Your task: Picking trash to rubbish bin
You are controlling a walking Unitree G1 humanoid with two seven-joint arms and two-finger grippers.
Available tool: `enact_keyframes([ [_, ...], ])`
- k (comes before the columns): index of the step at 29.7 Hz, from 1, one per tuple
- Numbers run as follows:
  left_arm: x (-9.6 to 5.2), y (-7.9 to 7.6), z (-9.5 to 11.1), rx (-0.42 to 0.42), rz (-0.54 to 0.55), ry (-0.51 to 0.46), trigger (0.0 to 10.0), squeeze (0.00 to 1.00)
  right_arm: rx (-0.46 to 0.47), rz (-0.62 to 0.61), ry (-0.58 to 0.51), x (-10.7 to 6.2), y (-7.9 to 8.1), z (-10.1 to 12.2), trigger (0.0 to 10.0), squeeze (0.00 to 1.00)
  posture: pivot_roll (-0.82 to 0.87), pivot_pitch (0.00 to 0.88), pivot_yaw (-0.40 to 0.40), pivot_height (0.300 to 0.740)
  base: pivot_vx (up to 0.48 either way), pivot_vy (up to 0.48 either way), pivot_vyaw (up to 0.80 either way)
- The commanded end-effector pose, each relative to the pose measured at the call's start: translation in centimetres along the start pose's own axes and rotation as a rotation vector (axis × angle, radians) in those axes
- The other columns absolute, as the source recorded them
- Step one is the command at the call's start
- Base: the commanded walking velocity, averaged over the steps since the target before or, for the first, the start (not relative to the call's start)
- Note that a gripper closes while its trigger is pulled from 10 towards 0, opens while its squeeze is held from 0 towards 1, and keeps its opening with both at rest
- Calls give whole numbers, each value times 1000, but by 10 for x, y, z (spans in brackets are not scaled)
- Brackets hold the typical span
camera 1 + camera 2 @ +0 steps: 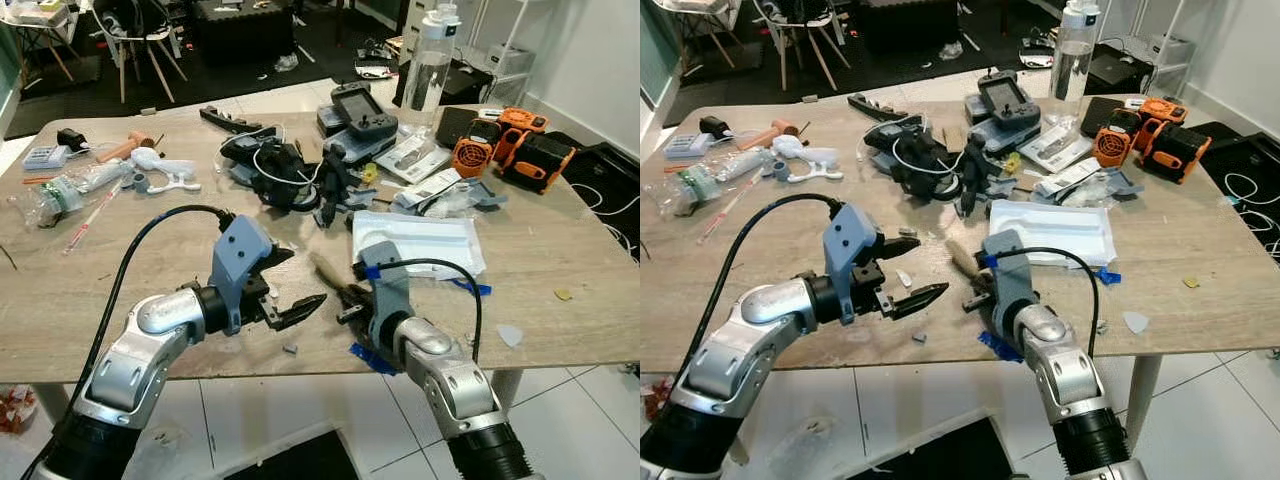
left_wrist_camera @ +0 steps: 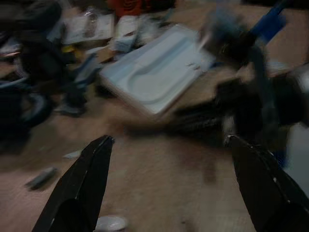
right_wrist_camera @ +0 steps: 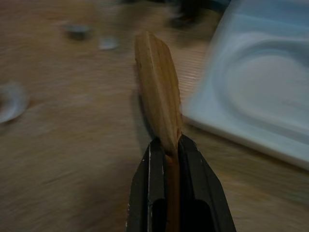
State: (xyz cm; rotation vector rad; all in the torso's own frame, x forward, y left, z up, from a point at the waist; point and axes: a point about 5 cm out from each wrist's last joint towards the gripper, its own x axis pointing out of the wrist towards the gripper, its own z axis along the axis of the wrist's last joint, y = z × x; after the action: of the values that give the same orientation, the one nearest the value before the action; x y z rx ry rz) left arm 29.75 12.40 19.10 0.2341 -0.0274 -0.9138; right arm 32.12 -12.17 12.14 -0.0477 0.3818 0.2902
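Observation:
A flat wooden stick (image 3: 159, 92) sticks out from my right gripper (image 1: 347, 293), which is shut on its near end just above the wooden table (image 1: 150, 290) by the front edge. In the head views the stick (image 1: 325, 270) points away from me and to the left, past the left side of a white plastic tray (image 1: 420, 240). My left gripper (image 1: 300, 278) hovers open just left of it, with nothing between its fingers (image 2: 91, 179). Small scraps lie near it: a grey bit (image 1: 290, 348) and a white flake (image 1: 903, 278). Blue tape (image 1: 365, 355) sticks to the table edge under my right wrist.
The back half of the table is cluttered: black cables and gear (image 1: 280, 170), a remote controller (image 1: 362, 108), a clear bottle (image 1: 428, 65), orange tools (image 1: 520, 140) and a plastic bag (image 1: 70, 190). Bare tabletop lies at the front left and front right.

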Motion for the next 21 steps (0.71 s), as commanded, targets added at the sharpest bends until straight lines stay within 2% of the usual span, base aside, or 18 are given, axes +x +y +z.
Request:
enact_keyframes([
  [1,-1,11,-2,26,92,6,10000,0,39,-55,-166,-4,-8,22,10000,0,1,145,82,740,0,0,0],
  [2,-1,11,-2,26,92,6,10000,0,39,-55,-166,-4,-8,22,10000,0,1,145,82,740,0,0,0],
  [3,0,17,-2,33,144,7,10000,0,48,-84,-240,-8,-11,35,10000,0,0,146,82,740,0,0,0],
  [5,0,17,-2,33,144,7,10000,0,48,-84,-240,-8,-11,35,10000,0,0,146,82,740,0,0,0],
  [8,-2,36,8,63,307,-57,10000,0,20,-166,-487,-25,-34,80,10000,0,-1,142,81,740,0,0,0],
  [9,-2,36,8,63,307,-57,10000,0,20,-166,-487,-25,-34,80,10000,0,-1,142,81,740,0,0,0],
  [10,-3,43,11,70,376,-71,10000,0,10,-145,-558,-32,-36,92,10000,0,-5,143,79,740,0,0,0],
  [11,-3,43,11,70,376,-71,10000,0,10,-145,-558,-32,-36,92,10000,0,-5,143,79,740,0,0,0],
  [13,-5,53,12,80,477,-70,10000,0,-1,-90,-630,-37,-34,103,10000,0,-8,144,77,740,0,0,0],
  [14,-5,53,12,80,477,-70,10000,0,-1,-90,-630,-37,-34,103,10000,0,-8,144,77,740,0,0,0],
  [16,-8,61,12,84,552,-66,10000,0,-5,-20,-686,-39,-26,108,10000,0,-8,145,75,740,0,0,0],
  [18,-11,67,13,86,614,-77,10000,0,2,-2,-747,-43,-20,112,10000,0,-8,145,75,740,0,0,0],
  [20,-15,73,12,54,703,-73,10000,0,-28,-107,-818,-49,-24,117,10000,0,-8,145,75,740,0,0,0],
  [21,-17,76,8,2,765,-54,10000,0,-77,-188,-840,-53,-27,117,10000,0,-2,143,67,740,0,0,0],
])
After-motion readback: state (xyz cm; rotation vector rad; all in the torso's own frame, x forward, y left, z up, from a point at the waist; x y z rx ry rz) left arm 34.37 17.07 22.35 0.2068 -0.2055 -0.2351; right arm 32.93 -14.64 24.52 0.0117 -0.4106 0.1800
